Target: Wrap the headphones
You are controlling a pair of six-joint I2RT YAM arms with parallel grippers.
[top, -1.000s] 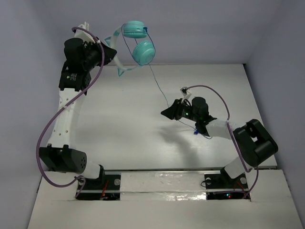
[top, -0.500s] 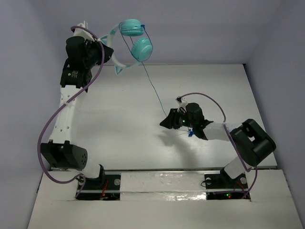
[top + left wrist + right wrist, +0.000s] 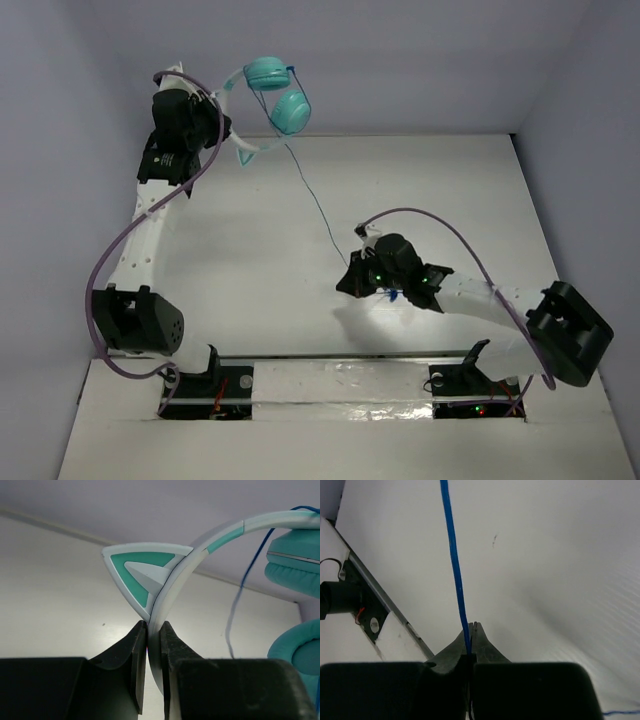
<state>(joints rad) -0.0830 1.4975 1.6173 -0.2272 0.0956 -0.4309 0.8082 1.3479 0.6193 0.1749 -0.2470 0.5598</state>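
Observation:
The teal headphones (image 3: 278,92) hang in the air at the back left, with two rounded cups (image 3: 295,565) and a pale headband (image 3: 172,587) bearing a teal triangular ear. My left gripper (image 3: 222,118) is shut on the headband (image 3: 232,85), which runs between its jaws in the left wrist view (image 3: 154,630). The thin blue cord (image 3: 312,195) runs taut from the cups down to my right gripper (image 3: 345,283), low over the table's middle. In the right wrist view the cord (image 3: 454,560) passes between the shut jaws of that gripper (image 3: 473,626).
The white table (image 3: 230,260) has purple-grey walls at the back and sides. Thick purple arm cables (image 3: 110,260) (image 3: 440,215) loop beside the left arm and over the right arm. The arm bases sit at the near edge (image 3: 340,385).
My left gripper has brought the headphones down and slightly left. My right gripper has moved towards the near edge with the cord, its arm stretching out lower.

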